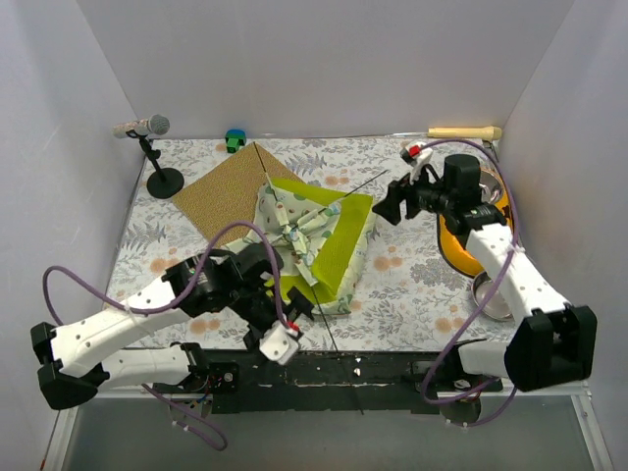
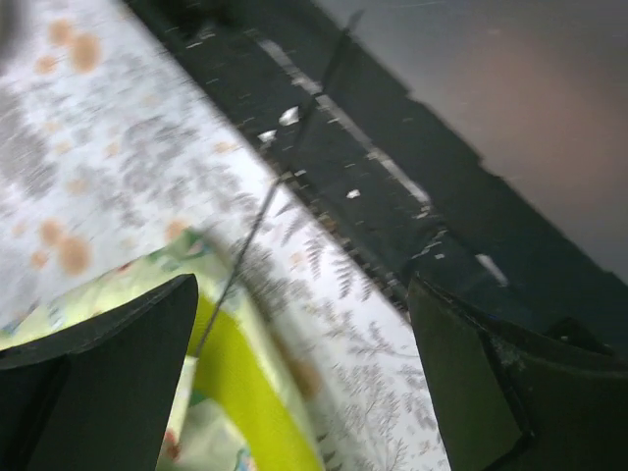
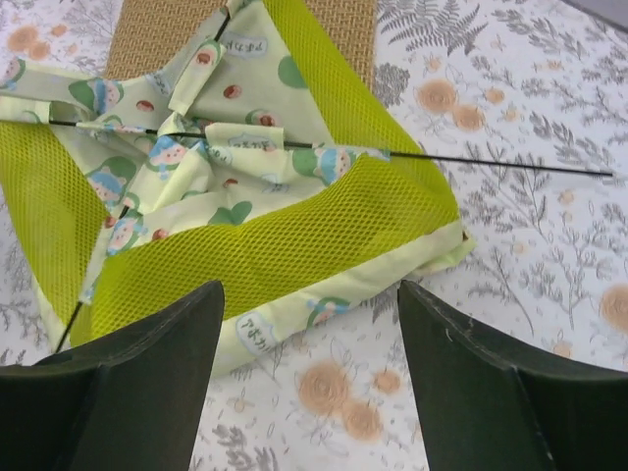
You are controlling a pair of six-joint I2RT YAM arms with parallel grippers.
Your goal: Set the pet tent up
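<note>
Two grippers stand open: the left gripper (image 2: 302, 289), jaws spread, hovers over the near corner of the flattened pet tent (image 1: 329, 245), lying mid-table against a brown mat (image 1: 221, 186); the right gripper (image 3: 309, 294) gapes empty near its right edge.

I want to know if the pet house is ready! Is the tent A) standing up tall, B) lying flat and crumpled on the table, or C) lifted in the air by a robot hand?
B: the tent lies flat and crumpled on the table, its poles poking out sideways.
</note>
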